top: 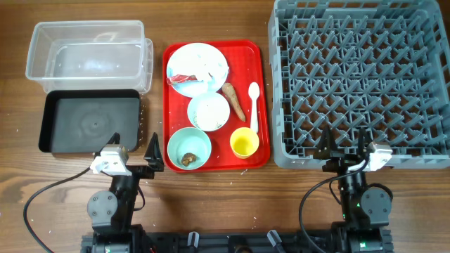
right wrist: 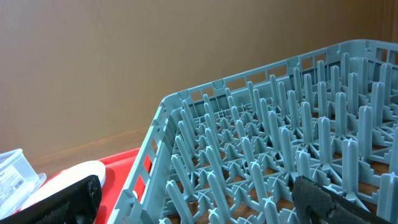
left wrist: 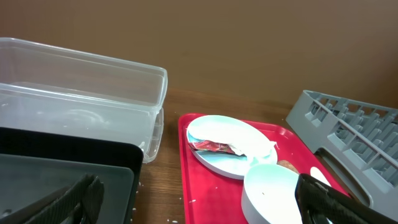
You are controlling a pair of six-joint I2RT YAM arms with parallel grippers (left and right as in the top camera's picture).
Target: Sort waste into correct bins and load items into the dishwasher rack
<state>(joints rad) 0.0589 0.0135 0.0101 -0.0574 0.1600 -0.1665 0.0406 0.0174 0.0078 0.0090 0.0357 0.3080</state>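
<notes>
Overhead view of the table. The left gripper (top: 132, 146) hovers over the near right corner of the black tray (top: 70, 123), just left of the red serving tray (top: 242, 60). Its jaws are spread apart and hold nothing. The right gripper (top: 344, 146) sits at the near rim of the grey rack (top: 358, 77), jaws likewise apart and holding nothing. The clear tub (top: 42, 49) stands directly behind the black tray.

Between the bins and the rack lies the red serving tray, which carries every item. The pale blue plate (top: 191, 56) is at its far left, with the crumpled paper (top: 200, 79) on it. The white bowl (top: 209, 111) is in the middle, with the carrot stick (top: 234, 101) and the white spoon (top: 254, 105) to its right. The yellow cup (top: 245, 143) is at the near right. The mint-green bowl (top: 181, 140), at the near left, holds a brown lump (top: 188, 159).

In the right wrist view, the rack's upright pegs fill most of the frame.
</notes>
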